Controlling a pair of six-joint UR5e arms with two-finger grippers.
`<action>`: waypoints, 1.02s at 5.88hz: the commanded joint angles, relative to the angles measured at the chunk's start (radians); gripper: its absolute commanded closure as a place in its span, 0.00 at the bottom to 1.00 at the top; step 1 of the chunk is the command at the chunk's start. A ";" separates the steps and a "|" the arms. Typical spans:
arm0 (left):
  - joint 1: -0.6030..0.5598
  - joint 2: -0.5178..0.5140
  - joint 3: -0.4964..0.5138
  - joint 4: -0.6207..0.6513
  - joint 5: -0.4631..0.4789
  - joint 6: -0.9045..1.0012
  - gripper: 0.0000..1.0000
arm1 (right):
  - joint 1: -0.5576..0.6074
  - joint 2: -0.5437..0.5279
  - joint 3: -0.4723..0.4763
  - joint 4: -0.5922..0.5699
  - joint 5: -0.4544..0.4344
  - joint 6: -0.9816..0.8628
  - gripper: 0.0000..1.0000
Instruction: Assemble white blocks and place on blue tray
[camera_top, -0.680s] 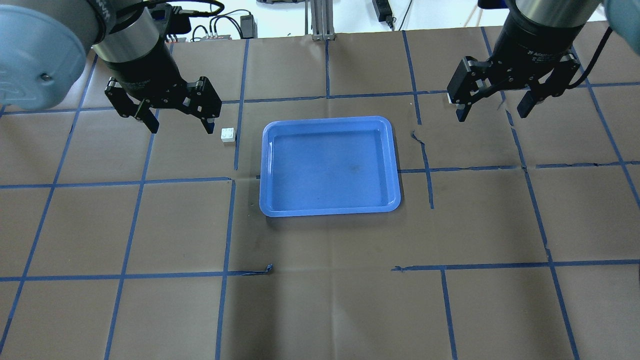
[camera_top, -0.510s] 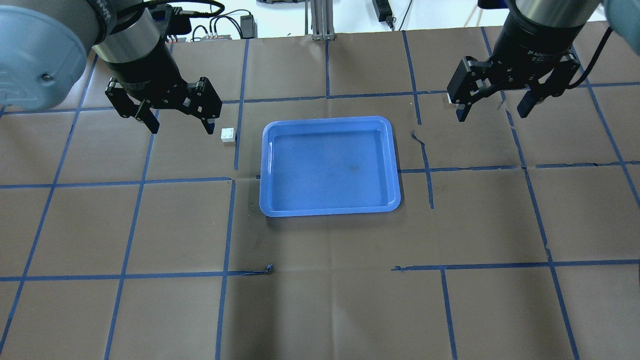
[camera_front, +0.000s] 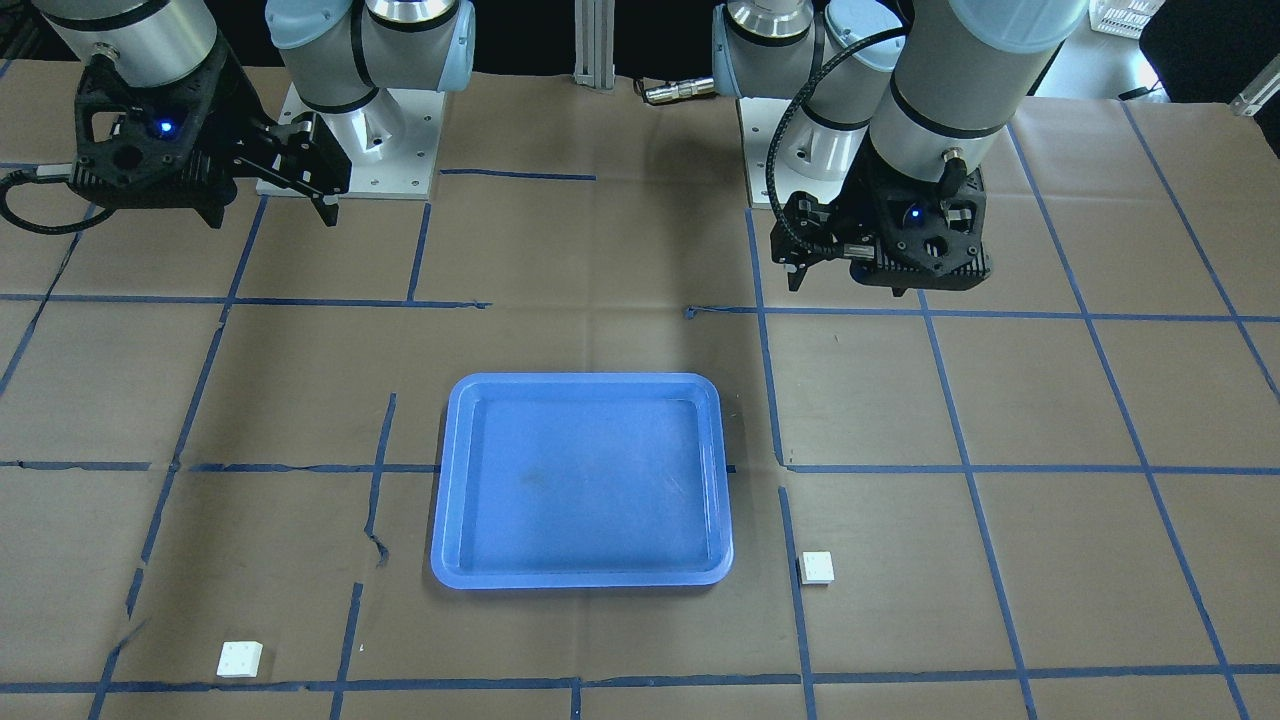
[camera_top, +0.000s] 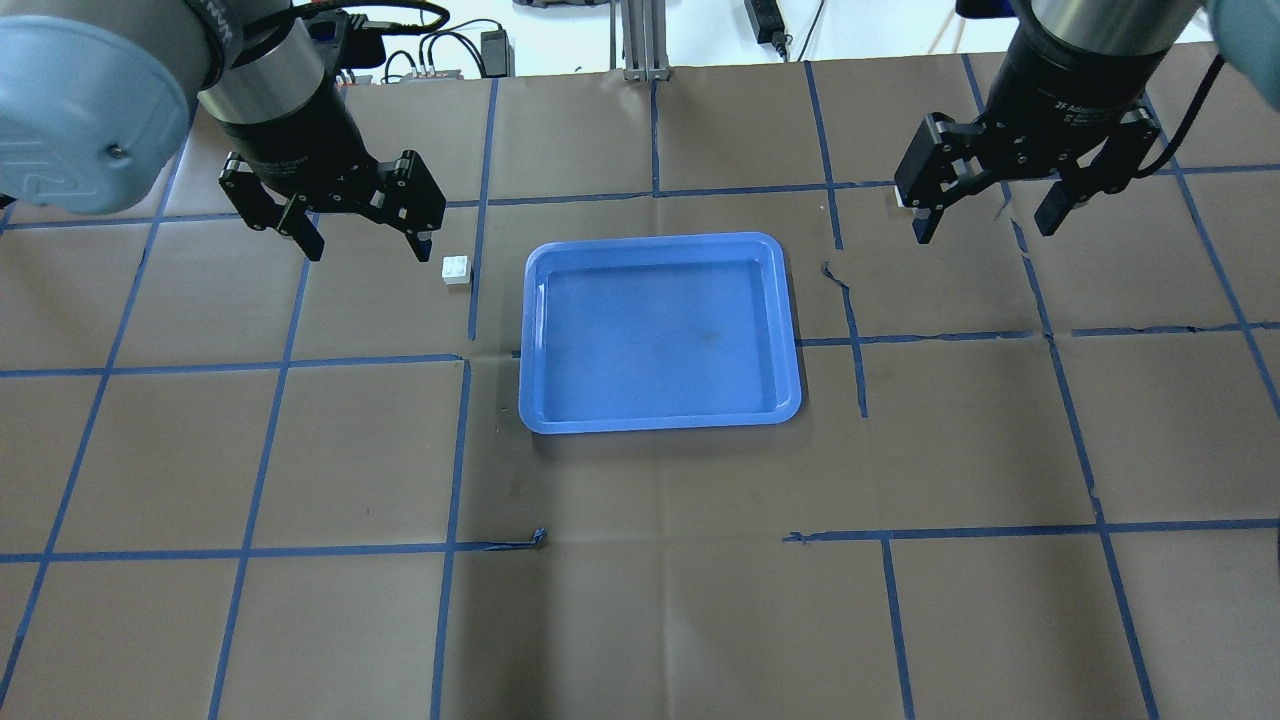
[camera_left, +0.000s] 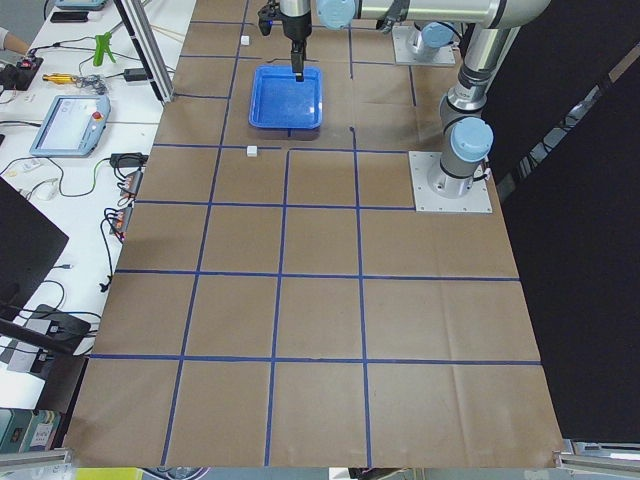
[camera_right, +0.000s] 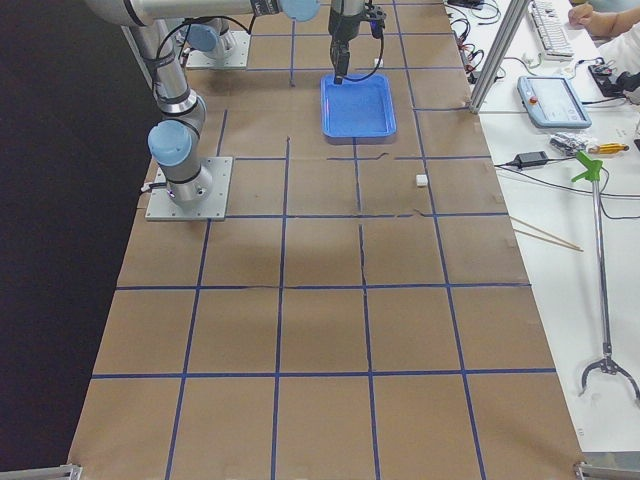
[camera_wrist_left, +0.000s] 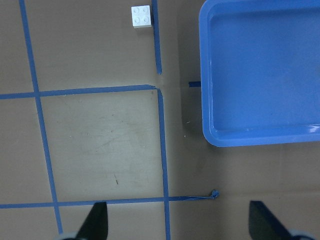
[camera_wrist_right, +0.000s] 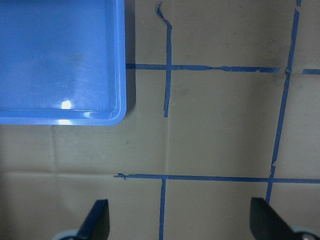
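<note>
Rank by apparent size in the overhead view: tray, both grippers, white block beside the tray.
1. tray
2. left gripper and right gripper: alike, not ranked; both hang nearer the camera.
3. white block

This is a robot lab. Two robot arms (camera_front: 370, 60) are bolted to a big table covered in brown paper (camera_left: 300, 310), with blue tape lines (camera_left: 240, 273) making squares. Beside it is a white bench (camera_right: 560, 200) with a control tablet (camera_right: 555, 100), cables (camera_left: 122, 200), a keyboard (camera_right: 553, 20) and a long grabber stick (camera_right: 597, 270). A metal frame post (camera_left: 145, 45) stands at the edge.
</note>
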 joint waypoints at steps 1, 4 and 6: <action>0.036 -0.246 0.022 0.276 -0.001 0.006 0.01 | -0.005 0.002 -0.001 0.002 0.000 -0.021 0.00; 0.039 -0.500 0.021 0.568 0.011 0.039 0.01 | -0.024 0.034 -0.002 -0.073 -0.005 -0.466 0.00; 0.041 -0.544 -0.010 0.617 0.016 0.024 0.01 | -0.110 0.075 -0.013 -0.116 0.003 -0.919 0.00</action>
